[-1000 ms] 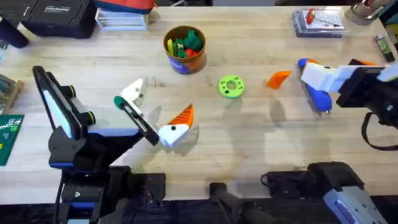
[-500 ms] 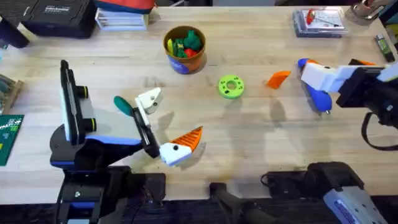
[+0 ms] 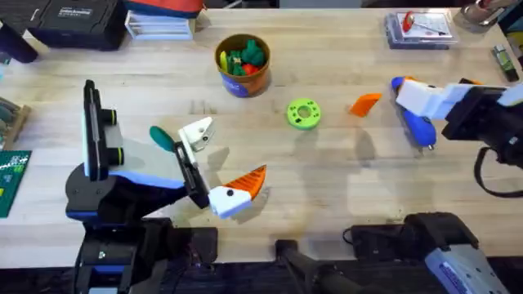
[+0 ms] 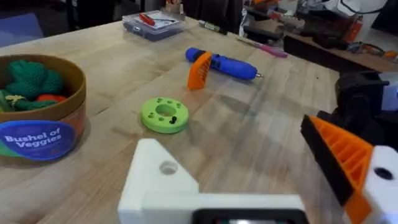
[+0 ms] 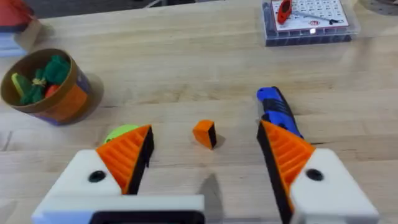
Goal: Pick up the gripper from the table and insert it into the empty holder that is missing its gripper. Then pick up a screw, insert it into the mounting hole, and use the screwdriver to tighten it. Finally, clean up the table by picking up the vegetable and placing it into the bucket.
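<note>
1. While the left gripper (image 3: 219, 163) hovers low over the front-left part of the wooden table (image 3: 327, 188), its two fingers stand wide apart with nothing between them; one finger is a bare white holder (image 3: 196, 133) with a round hole, the other carries an orange ribbed pad (image 3: 248, 181).
2. Seen from the left wrist, that bare white holder (image 4: 158, 177) lies in the foreground, and the padded finger (image 4: 348, 163) sits well off to its side.
3. A loose orange gripper piece (image 3: 365, 103) lies on the table between the lime green ring (image 3: 303, 113) and the blue screwdriver (image 3: 415, 124), touching neither in the overhead view.
4. From the left wrist, the orange piece (image 4: 199, 68) appears right against the screwdriver (image 4: 225, 63), though real contact cannot be told.
5. Over at the right side, the right gripper (image 5: 205, 152) is spread, both orange pads empty, with the orange piece (image 5: 204, 133) on the table between and beyond them.
6. Farther back stands the orange bucket (image 3: 242, 64) with its blue band, holding toy vegetables.
7. A dark green elongated thing (image 3: 163, 138) shows just beside the white holder.
8. At the far right rests a clear parts box (image 3: 418, 28).
</note>
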Controlling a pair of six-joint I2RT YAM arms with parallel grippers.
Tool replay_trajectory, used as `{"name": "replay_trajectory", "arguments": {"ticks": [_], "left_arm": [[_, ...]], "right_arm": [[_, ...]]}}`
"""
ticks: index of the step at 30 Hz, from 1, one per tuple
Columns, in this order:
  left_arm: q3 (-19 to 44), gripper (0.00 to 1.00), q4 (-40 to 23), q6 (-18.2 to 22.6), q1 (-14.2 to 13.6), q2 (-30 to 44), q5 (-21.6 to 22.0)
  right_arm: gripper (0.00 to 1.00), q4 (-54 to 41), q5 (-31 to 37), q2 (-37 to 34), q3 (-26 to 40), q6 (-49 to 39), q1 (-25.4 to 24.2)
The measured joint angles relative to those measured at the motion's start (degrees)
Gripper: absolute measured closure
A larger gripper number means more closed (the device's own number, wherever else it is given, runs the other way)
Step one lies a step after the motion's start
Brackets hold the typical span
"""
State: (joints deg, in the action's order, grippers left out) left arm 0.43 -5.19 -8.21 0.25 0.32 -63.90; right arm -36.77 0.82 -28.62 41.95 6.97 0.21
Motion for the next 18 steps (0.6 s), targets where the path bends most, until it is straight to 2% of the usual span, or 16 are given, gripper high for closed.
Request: {"name": "replay_trajectory", "arguments": {"ticks": [4,7,13,18], "left_arm": [[0.0,0.015,0.0,-0.1,0.0,0.0,0.0],[0.0,0.015,0.0,-0.2,0.0,0.0,0.0],[0.0,0.015,0.0,-0.3,0.0,0.0,0.0],[0.0,0.015,0.0,-0.3,0.0,0.0,0.0]], "right_arm": [[0.007,-0.2,0.0,-1.9,0.2,0.5,0.0],[0.007,-3.2,-0.4,-6.5,2.3,-0.1,0.0],[0.009,-12.1,-0.5,-19.1,12.5,-4.6,0.0],[0.007,-12.9,-0.6,-26.3,19.0,-6.6,0.0]]}}
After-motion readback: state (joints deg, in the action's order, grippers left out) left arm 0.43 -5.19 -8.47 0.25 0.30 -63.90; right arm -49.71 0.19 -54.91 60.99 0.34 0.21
